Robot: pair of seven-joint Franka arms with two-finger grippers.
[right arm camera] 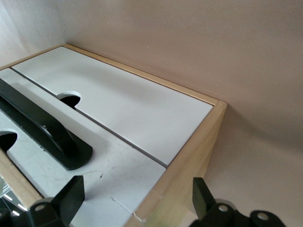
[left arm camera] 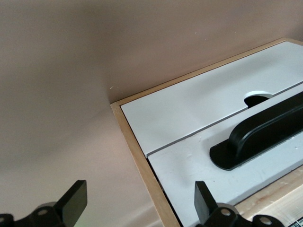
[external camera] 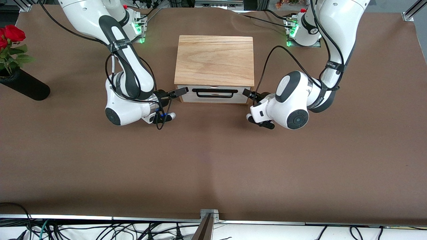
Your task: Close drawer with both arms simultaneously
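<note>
The oak-coloured box stands mid-table. Its drawer has a white front and a black wire handle, and the front looks flush with the box's frame. My right gripper is open at the front corner toward the right arm's end. My left gripper is open at the other front corner. In the left wrist view the open left gripper straddles the box's wooden edge, beside the drawer front and handle. In the right wrist view the right gripper straddles the box's corner, near the drawer front and handle.
A second white panel with a round cut-out lies under the drawer front; it also shows in the left wrist view. A black vase with red roses lies at the right arm's end of the brown table.
</note>
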